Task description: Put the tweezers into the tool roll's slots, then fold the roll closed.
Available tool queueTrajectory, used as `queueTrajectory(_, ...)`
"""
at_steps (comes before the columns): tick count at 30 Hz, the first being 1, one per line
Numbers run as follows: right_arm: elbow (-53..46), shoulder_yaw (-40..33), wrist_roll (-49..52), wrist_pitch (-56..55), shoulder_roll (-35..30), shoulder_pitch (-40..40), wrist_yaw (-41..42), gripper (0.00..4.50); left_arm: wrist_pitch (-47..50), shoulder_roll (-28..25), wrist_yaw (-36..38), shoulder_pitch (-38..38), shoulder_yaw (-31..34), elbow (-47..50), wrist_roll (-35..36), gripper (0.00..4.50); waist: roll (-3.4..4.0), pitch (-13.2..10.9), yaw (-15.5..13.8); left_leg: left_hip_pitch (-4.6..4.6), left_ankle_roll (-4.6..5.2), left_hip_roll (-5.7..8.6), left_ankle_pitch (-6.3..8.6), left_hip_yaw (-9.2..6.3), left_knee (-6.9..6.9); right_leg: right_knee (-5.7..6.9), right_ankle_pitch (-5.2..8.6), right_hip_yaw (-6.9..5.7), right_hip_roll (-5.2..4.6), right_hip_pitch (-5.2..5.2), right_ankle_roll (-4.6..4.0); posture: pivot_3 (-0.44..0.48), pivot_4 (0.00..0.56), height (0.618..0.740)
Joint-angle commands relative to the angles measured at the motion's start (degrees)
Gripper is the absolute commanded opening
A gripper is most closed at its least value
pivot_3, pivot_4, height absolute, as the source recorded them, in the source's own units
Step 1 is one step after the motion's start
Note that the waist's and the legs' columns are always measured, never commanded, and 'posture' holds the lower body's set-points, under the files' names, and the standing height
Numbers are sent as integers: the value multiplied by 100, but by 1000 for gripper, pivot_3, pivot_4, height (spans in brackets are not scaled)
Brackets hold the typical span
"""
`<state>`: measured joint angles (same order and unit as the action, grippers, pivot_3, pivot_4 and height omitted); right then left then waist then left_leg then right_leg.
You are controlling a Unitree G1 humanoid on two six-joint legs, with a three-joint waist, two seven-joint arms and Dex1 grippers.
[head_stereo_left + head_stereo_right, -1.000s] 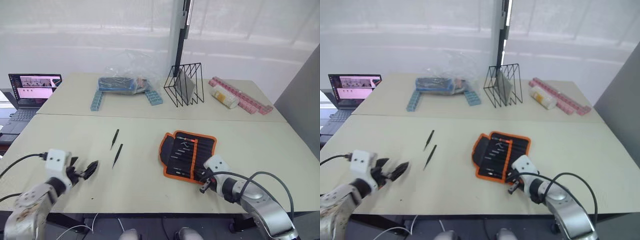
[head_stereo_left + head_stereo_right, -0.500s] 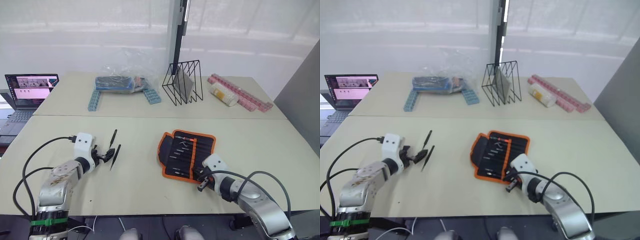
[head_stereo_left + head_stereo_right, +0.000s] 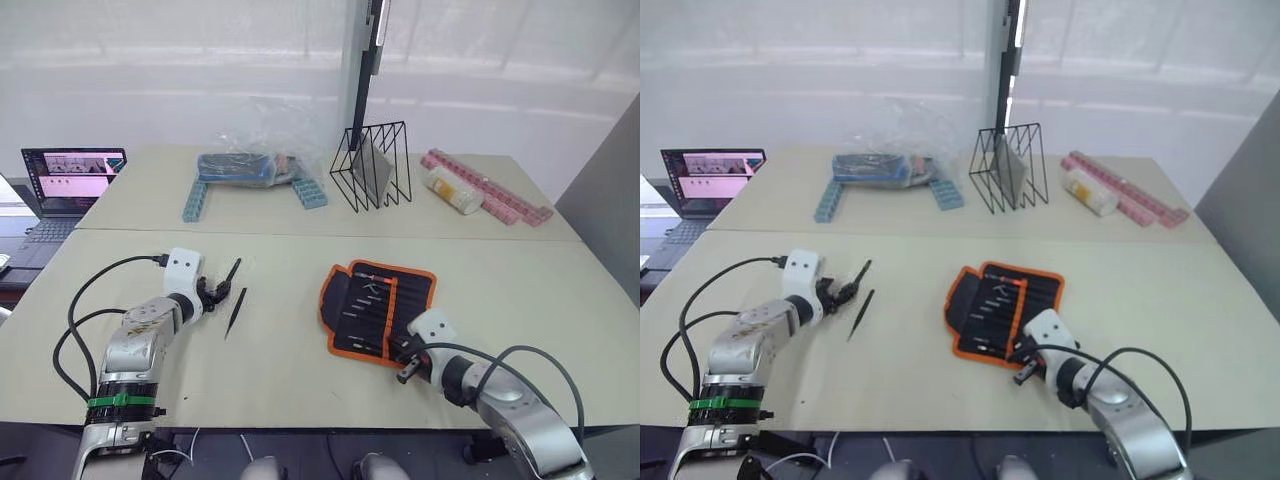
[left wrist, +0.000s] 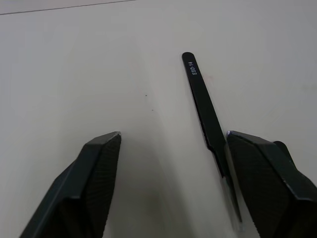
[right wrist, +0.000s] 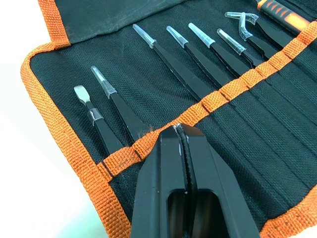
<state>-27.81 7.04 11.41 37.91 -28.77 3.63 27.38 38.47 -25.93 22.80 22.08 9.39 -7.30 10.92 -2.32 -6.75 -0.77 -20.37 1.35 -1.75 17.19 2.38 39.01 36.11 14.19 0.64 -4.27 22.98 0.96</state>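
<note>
Black fingers spread wide, the left gripper [image 3: 212,293] rests low on the beige table [image 3: 290,380], one loose tweezer [image 4: 203,106] lying just inside one fingertip [image 4: 262,168]. A second loose tweezer [image 3: 235,310] lies just beside it, nearer the table's front edge. To the right, well apart, the tool roll [image 3: 378,309] lies unfolded, several tweezers [image 5: 173,69] already tucked in its slots [image 5: 277,124]. At its near edge the right gripper [image 5: 179,136] sits pinched together, empty, tips at the orange trim.
</note>
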Motion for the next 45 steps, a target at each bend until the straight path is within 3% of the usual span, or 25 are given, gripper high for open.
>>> queueTrajectory(1, 107, 126, -4, 193, 4, 119, 21, 0, 137, 188, 126, -10, -151, -47, 145, 2009, 0, 0, -1, 0, 0, 1, 0, 0, 0, 0, 1, 0, -2, 0, 1, 0, 150, 725)
queueTrajectory(7, 86, 107, -4, 200, 12, 148, -5, 0, 106, 245, 222, -102, -159, 75, 170, 42, 0, 0, -1, -2, 0, 3, 0, 0, 0, -2, 2, 1, -5, 0, 4, 0, 150, 725)
queueTrajectory(16, 128, 187, -47, 152, 84, 207, -60, 0, -74, 104, 317, -203, 10, 297, 173, 42, -1, 0, 14, -5, 0, 1, 0, 0, -3, -4, 2, 1, -6, 3, 4, 0, 150, 725)
queueTrajectory(23, 157, 232, -60, 162, 122, 237, -87, 0, -216, -425, 837, -47, -2, 879, 247, 42, -6, -6, 27, -25, 0, -11, 0, -3, -7, -7, 3, 1, -10, 24, 0, 0, 150, 725)
queueTrajectory(27, 192, 240, -66, 166, 118, 232, -89, 0, -186, -568, 1401, 276, -468, 1314, 394, 42, -7, -7, 20, -32, -1, -12, 0, -6, -7, -10, 4, -1, -12, 26, -1, 0, 150, 725)
queueTrajectory(33, 170, 238, -90, 196, 119, 272, -114, 0, -214, -386, 2383, 906, -1642, 1777, 601, 42, -7, -7, 20, -39, -1, -4, 0, -4, -6, -15, 4, -1, -4, 23, -1, 0, 150, 725)
queueTrajectory(45, -190, 135, -38, 283, 122, 586, -262, 0, -1427, -557, 3832, 1590, -3633, 884, -459, 42, 4, -14, 19, -53, 4, 3, 2, -13, -4, -21, 15, 8, 55, 26, 6, 0, 150, 725)
